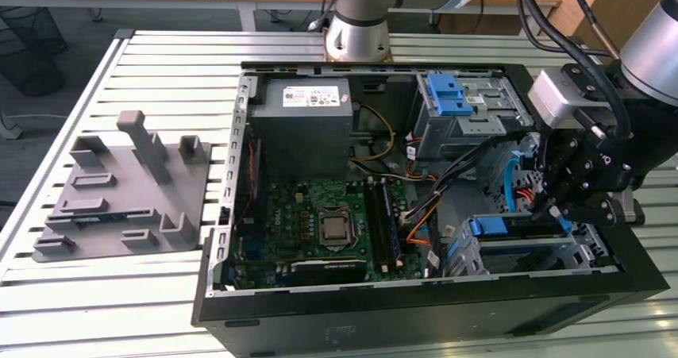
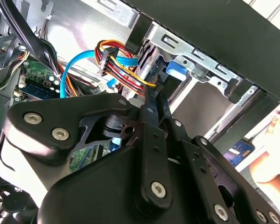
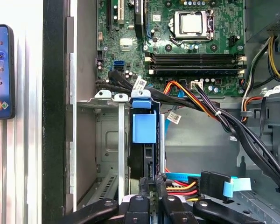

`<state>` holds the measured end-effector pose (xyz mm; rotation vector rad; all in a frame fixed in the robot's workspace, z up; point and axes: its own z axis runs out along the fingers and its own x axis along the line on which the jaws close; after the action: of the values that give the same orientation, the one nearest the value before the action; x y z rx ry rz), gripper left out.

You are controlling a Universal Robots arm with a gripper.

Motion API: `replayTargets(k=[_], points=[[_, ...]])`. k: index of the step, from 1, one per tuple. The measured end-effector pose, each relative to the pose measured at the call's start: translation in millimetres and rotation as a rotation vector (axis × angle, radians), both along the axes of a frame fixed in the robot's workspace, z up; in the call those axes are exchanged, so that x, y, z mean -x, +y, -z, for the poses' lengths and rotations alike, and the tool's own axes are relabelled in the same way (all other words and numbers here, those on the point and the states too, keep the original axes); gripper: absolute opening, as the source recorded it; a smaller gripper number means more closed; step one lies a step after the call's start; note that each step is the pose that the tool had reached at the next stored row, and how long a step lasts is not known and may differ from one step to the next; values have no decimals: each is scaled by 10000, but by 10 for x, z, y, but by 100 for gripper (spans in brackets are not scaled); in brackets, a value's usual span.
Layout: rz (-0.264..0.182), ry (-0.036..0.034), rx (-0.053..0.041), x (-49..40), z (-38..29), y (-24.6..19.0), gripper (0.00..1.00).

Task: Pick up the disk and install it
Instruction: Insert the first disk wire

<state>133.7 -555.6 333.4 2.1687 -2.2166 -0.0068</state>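
Observation:
The disk (image 1: pixel 498 227) sits in the lower drive bay at the case's front corner, on the exterior view's right; its blue end (image 3: pixel 143 128) faces the motherboard and stands between the bay's metal rails. My gripper (image 1: pixel 548 209) hangs just over the bay, beside the disk. In both wrist views the black fingers (image 3: pixel 146 196) lie close together with nothing between them. Their tips (image 2: pixel 154 95) reach to the disk's other end, away from the blue one, among the power and data cables. Most of the disk's body is hidden inside the bay.
The open black case (image 1: pixel 424 310) lies on a slatted table. Inside are the motherboard (image 1: pixel 329 223), a grey power supply (image 1: pixel 307 116) and an upper cage with a blue latch (image 1: pixel 450 92). Cable bundles (image 3: pixel 214 116) cross near the bay. A grey fixture (image 1: pixel 122 191) lies left; a phone (image 3: pixel 1 72) lies outside.

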Motion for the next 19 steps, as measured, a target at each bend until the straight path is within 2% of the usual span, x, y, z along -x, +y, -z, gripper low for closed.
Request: replayTargets(k=[6,8,12,19], points=[[0,3,-40,-2,2,0,17],[1,4,-103,-2,9,1,17],[1,4,-153,-2,4,1,17],[3,9,-159,-2,28,0,17]])
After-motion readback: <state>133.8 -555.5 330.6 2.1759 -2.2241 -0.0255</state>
